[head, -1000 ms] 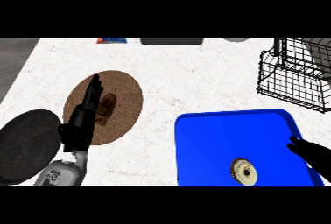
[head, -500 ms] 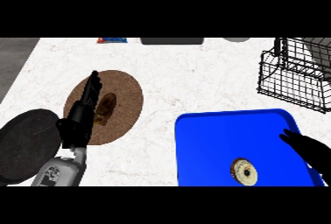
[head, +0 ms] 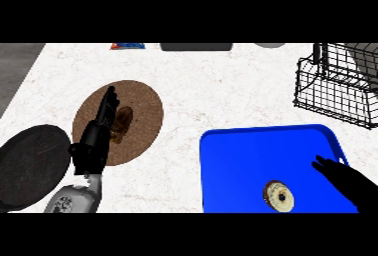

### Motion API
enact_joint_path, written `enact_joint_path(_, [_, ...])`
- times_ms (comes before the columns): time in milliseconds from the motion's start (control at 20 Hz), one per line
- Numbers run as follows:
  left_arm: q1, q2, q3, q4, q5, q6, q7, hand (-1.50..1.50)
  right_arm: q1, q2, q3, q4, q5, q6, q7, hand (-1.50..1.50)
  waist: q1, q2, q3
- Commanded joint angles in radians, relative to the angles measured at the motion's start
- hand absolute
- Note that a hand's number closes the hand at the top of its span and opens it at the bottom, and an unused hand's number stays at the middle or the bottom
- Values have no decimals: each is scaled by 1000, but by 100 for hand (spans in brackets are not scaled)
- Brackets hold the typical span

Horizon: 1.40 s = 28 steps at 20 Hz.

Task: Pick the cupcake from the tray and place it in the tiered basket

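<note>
Cupcake (head: 279, 195) sits near the front of the blue tray (head: 251, 150). Right hand (head: 347, 181) hangs over the tray just beside it, to its right, fingers spread out, holding nothing. Left hand (head: 96, 140) rests with straight fingers over a brown plate (head: 144, 107). The wire basket (head: 336, 90) stands far back.

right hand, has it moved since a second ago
Yes. The right hand has come further in over the blue tray, leftward toward the cupcake, which has stayed put.

One cupcake (head: 279, 195), one tray (head: 251, 150), one basket (head: 336, 90), two plates (head: 140, 107)
</note>
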Motion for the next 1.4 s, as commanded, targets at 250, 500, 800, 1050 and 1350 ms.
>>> enact_joint_path(250, [-6,-34,34,32,-23,-41,-24,0,-58,84,78,115,107,-25,-14,-150,2,1,0])
enact_joint_path(500, [-38,-57,37,22,-62,-32,10,0,-52,69,11,89,52,40,-40,-150,-1,0,0])
enact_joint_path(800, [-24,-58,60,22,-62,-60,1,0,-144,162,156,161,179,6,64,-150,2,1,0])
enact_joint_path(1050, [-32,-48,108,41,-25,-106,-10,0,-132,136,103,282,179,-81,-55,-150,1,1,0])
enact_joint_path(1350, [16,-33,125,-45,-38,-131,24,0,-132,131,44,237,135,-17,-44,-150,2,0,0])
